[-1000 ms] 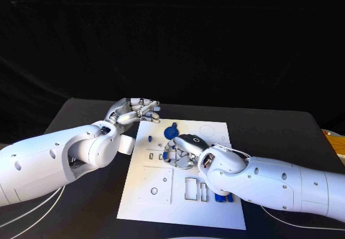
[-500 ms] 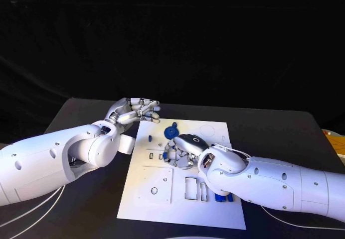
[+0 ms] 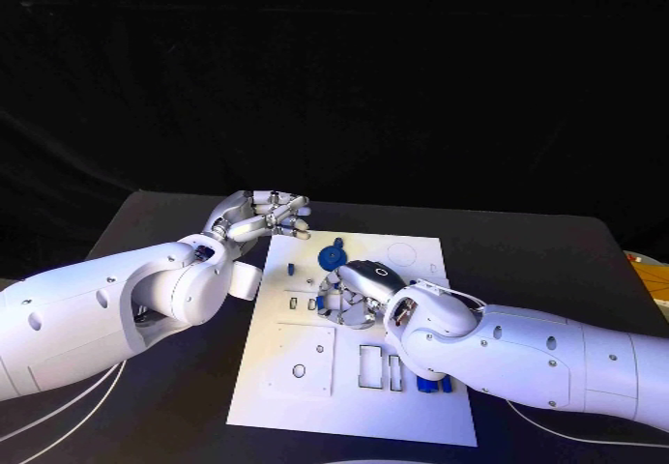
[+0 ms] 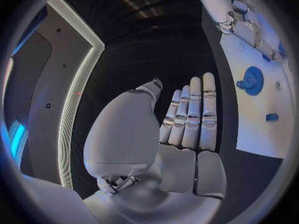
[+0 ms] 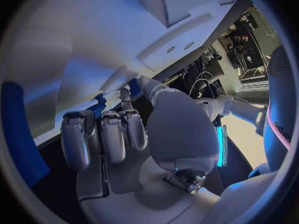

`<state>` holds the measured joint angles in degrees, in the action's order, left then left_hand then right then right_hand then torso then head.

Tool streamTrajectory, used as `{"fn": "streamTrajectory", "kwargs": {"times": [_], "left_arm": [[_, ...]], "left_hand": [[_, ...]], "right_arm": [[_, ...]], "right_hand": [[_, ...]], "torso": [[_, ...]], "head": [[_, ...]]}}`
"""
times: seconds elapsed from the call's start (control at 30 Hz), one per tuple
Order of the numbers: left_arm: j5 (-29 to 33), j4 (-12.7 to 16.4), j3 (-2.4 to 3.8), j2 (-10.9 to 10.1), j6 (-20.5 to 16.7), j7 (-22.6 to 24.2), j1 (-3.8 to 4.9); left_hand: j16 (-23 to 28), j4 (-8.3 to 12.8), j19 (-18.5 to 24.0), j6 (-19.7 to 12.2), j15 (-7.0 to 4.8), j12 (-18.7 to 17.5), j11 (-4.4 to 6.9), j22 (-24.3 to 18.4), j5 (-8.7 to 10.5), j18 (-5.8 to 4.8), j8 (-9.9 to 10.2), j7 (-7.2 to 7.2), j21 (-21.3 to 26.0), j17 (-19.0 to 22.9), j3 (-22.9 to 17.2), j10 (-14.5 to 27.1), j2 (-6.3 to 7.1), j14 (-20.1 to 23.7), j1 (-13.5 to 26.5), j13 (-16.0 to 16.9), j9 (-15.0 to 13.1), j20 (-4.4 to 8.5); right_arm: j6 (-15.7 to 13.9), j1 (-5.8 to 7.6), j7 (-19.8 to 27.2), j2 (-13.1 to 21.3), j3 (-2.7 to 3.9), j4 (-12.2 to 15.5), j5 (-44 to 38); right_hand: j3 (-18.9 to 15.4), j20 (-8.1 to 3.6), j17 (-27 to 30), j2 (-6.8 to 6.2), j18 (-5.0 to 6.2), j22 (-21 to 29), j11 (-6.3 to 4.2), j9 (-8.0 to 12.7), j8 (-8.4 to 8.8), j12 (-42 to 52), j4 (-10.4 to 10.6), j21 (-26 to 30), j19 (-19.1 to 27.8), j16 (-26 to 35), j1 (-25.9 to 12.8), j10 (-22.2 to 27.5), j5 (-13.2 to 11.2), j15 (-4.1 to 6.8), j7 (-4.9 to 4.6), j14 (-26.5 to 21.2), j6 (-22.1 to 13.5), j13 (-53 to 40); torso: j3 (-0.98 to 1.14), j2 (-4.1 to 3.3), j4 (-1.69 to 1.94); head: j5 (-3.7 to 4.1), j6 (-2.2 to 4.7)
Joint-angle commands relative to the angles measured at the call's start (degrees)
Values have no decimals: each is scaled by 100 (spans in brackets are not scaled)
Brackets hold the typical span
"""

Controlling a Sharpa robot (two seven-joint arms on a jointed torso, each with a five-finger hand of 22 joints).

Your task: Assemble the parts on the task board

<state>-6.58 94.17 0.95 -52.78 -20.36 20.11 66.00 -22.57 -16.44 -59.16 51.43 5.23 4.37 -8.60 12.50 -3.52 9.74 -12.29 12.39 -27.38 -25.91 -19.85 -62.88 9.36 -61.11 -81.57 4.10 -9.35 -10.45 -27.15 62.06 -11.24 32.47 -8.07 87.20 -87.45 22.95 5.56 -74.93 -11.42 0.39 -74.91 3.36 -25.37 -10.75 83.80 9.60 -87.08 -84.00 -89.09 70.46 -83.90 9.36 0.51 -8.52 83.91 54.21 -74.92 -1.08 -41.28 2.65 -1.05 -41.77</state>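
The white task board (image 3: 356, 411) lies in the middle of the black table. A round blue gear (image 3: 332, 256) sits at its far end, also seen as the gear (image 4: 252, 79) in the left wrist view. My right hand (image 3: 354, 286) is raised over the board just beside the gear, fingers curled (image 5: 102, 134) around a small blue part (image 5: 98, 107) pinched against the thumb. My left hand (image 3: 265, 215) hovers off the board's far left corner; its fingers (image 4: 193, 117) lie straight and hold nothing. Two blue parts (image 3: 432, 384) stand at the board's near right, under my right forearm.
The board has rectangular slots (image 3: 371, 365), a raised square plate (image 3: 305, 360) and a circle outline (image 3: 401, 253). Another small blue piece (image 4: 271, 117) sits near the gear. An orange object (image 3: 650, 275) lies at the table's right edge. Cables (image 3: 56, 411) run at the near left.
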Motion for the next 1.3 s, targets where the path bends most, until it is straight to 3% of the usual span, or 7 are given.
{"fn": "streamTrajectory", "kwargs": {"times": [0.03,0.47,0.73,0.97,1.13,1.17,1.3], "left_arm": [[22,6,4,6,94,14,3],[-35,-68,3,-10,102,-76,3],[-806,-173,2,-32,82,-784,3],[-2566,-229,1,-32,725,-1773,3],[-3668,-210,2,-25,1119,-2498,6],[-3884,-204,3,-19,1219,-2721,7],[-4461,-203,4,26,1530,-3447,12]], "left_hand": [[12,7,32,-26,17,-38,-25,6,38,56,23,0,-39,-6,16,-5,-29,40,8,9,-6,-13],[-8,2,57,51,-27,-10,41,38,39,71,-18,-97,-103,-66,13,-106,-33,14,10,20,-36,2],[-1412,15,-453,202,-291,341,227,661,32,57,-182,-157,-1214,-987,192,-659,27,-892,350,248,-158,271],[-4690,-26,-644,-62,-516,2995,499,3077,35,-131,-1362,-411,-3714,-3798,289,-276,-88,-1687,740,2238,-869,472],[-5721,-44,-1019,-170,-614,4327,610,4196,29,-280,-1982,-543,-4547,-4905,284,-78,-181,-2262,1189,3199,-1277,534],[-6011,-40,-1279,-139,-666,5238,648,4659,28,-360,-2202,-628,-4830,-5276,337,-497,-199,-2444,1408,4164,-1424,570],[-6161,-49,-1485,-199,-735,6168,736,5086,35,-431,-2628,-702,-5100,-5462,466,-830,-241,-2537,1677,5175,-1756,638]], "right_arm": [[-79,-7,-33,3,-3,18,-82],[-303,-6,-2,158,-1,200,-119],[-482,123,264,632,44,705,178],[-423,467,915,1172,76,1075,1428],[-369,748,1026,1538,83,1204,2203],[-358,809,1038,1620,84,1215,2336],[-322,950,1048,1830,86,1193,2720]], "right_hand": [[-145,36,-1040,-56,51,-1303,54,15,59,-59,62,28,-379,29,-82,-76,-170,-36,-10,509,-109,-865],[-494,109,-918,-72,96,-1205,156,81,256,-478,222,197,-269,69,2,294,-181,-122,-126,477,-503,-477],[-639,136,-915,-5,99,-1201,168,87,248,-428,272,213,-264,71,174,256,-27,-138,-135,476,-493,-506],[-591,116,-772,110,161,-1066,135,61,136,-487,180,450,-116,121,498,318,151,-110,-101,439,-352,-437],[-596,98,-781,160,158,-1072,107,29,34,-477,225,446,-124,123,484,311,223,-87,-68,441,-238,-441],[-598,95,-784,163,157,-1075,103,24,20,-479,232,442,-128,122,481,313,231,-84,-64,442,-227,-437],[-617,85,-798,162,152,-1086,91,8,-24,-463,258,426,-141,119,458,299,242,-73,-49,446,-192,-449]], "torso": [[2,1,-2],[6,11,-9],[15,51,-37],[32,139,-73],[47,208,-101],[53,226,-105],[63,267,-121]], "head": [[6,3],[5,25],[-18,43],[-41,27],[-93,12],[-108,3],[-153,-26]]}}
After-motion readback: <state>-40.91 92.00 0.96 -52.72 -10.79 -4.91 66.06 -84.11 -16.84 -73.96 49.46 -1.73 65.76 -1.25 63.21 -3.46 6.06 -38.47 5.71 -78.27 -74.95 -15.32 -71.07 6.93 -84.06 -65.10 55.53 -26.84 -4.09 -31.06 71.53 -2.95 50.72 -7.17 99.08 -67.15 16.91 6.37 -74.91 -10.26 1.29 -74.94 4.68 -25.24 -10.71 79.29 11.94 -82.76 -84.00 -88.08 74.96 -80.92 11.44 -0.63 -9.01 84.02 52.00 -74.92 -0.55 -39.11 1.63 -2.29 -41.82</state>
